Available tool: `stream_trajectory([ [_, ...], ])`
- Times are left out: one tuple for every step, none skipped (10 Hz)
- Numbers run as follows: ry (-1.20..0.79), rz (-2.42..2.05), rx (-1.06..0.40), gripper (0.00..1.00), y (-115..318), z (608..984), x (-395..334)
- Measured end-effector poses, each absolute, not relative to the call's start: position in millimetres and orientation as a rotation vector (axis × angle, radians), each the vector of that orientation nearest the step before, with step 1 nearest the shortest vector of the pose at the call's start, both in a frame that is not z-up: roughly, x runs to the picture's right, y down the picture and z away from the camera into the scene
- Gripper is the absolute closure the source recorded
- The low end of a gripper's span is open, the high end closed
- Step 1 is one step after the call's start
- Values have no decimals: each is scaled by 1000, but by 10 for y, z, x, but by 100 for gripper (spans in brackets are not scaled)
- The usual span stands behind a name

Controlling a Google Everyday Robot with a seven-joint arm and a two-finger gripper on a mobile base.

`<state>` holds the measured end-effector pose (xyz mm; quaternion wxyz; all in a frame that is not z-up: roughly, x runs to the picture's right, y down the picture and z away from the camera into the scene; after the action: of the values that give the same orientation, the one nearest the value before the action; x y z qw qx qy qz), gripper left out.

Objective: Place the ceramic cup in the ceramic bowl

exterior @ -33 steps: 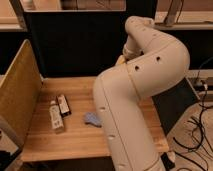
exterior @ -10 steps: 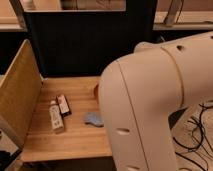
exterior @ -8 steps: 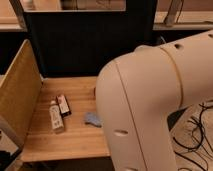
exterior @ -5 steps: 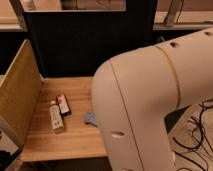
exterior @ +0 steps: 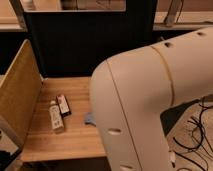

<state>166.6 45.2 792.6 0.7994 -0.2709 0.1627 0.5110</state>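
The gripper is out of sight. The arm [exterior: 150, 100], a broad white shell with small round holes, fills the right and lower middle of the view and hides whatever lies behind it, the gripper among it. Whether the gripper is spread, pressed together or pinching anything cannot be told.

With the gripper hidden, no place can be fixed against it, so things are placed by the arm that covers it. Left of the arm lies a wooden table [exterior: 75, 140]. A small blue thing [exterior: 89, 119] peeks out on the table, right at the arm's edge. Only a sliver of it shows, and what it is cannot be told. Further left, well apart from the arm, a white bottle [exterior: 55, 119] lies on its side. A white, red and dark packet [exterior: 63, 105] lies just beside it, a little farther back.

A yellow panel [exterior: 17, 95] stands along the table's left edge. A dark wall [exterior: 85, 45] closes the back. Black cables [exterior: 197, 130] lie on the floor to the right of the arm.

The cup does not show, and neither does the bowl. The arm covers the table's right part.
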Motion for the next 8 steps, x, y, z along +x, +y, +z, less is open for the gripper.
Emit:
stream_trajectory([
  [362, 1094, -602, 20, 540, 7974, 1656],
  [370, 1095, -614, 20, 591, 8003, 1656],
  [380, 1100, -631, 20, 661, 8062, 1657],
  [391, 1106, -649, 20, 732, 8110, 1663],
  [404, 1115, -671, 20, 820, 8184, 1667],
  [411, 1120, -686, 20, 870, 8235, 1657],
  [416, 1128, -702, 20, 918, 8298, 1638],
  [416, 1136, -723, 22, 967, 8370, 1598],
])
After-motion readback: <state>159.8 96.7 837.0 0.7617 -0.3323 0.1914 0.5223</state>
